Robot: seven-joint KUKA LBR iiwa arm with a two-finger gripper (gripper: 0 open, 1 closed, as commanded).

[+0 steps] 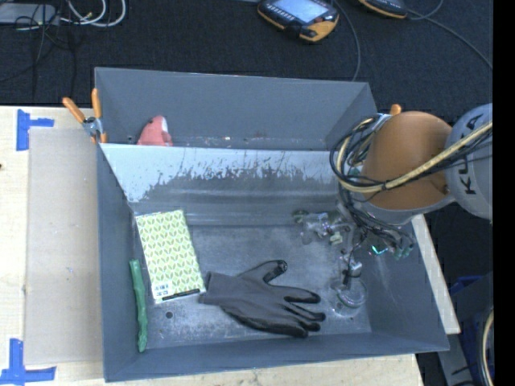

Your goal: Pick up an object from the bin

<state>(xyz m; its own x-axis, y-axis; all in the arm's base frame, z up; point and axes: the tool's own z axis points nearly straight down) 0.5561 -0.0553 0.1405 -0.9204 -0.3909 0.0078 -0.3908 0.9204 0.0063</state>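
In the camera view, the grey bin [233, 119] took up the middle of the frame, and the arm came in from the right edge, its orange cover [406, 159] and looped cables [354, 155] hanging over the bin's right side. The gripper [351, 284] was down low in the lower right of the bin, near the right wall. Whether it was spread or pressed together could not be told. At its tip lay a small clear thing [350, 302], roundish and hard to make out against the metal floor; the gripper stood right over it, and whether the two touched could not be told. Just left of that spot lay a dark grey glove [261, 300], flat on the floor at the lower middle of the bin, with its fingertips pointing right toward the gripper and its thumb sticking up toward the frame's top. Right beside the glove, at the lower left of the bin, lay a flat box [167, 253] with a green and white leaf pattern, slightly tilted. A green pen [138, 304] lay beside the box along the left wall. A pink thing [154, 131] sat at the upper left of the bin, against the back wall.
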